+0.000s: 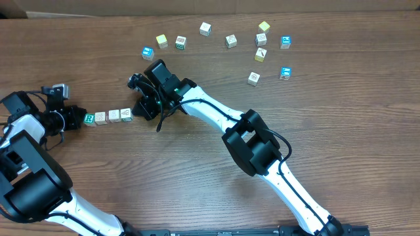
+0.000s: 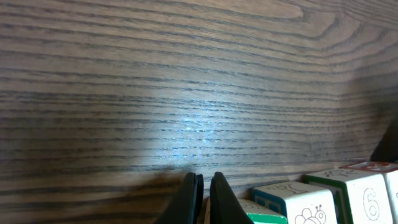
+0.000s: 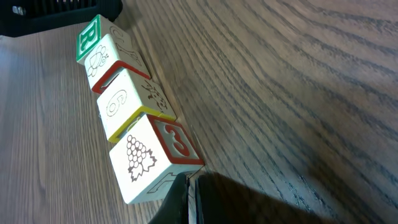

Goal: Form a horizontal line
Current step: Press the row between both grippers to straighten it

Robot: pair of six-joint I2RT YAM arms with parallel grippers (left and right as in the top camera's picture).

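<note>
The horizontal line is a short row of four wooden letter cubes at the left middle of the table [image 1: 107, 117]. The cube with the green "R" [image 1: 88, 119] is at its left end, and three pale cubes follow to the right. In the right wrist view the row runs from the R cube [image 3: 89, 37] to a grape-and-"3" cube [image 3: 149, 158]. My left gripper [image 1: 76, 119] [image 2: 204, 190] is shut and empty, its tips against the R end. My right gripper [image 1: 136, 110] [image 3: 189, 186] is shut and empty, its tips at the right end cube.
Loose cubes lie scattered along the back: blue-faced ones [image 1: 147, 53] [image 1: 285, 42] [image 1: 285, 73], yellow ones [image 1: 162, 41] [image 1: 264, 27] [image 1: 260, 54] and several pale ones such as the cube at the back middle [image 1: 205, 29]. My right arm crosses the table middle.
</note>
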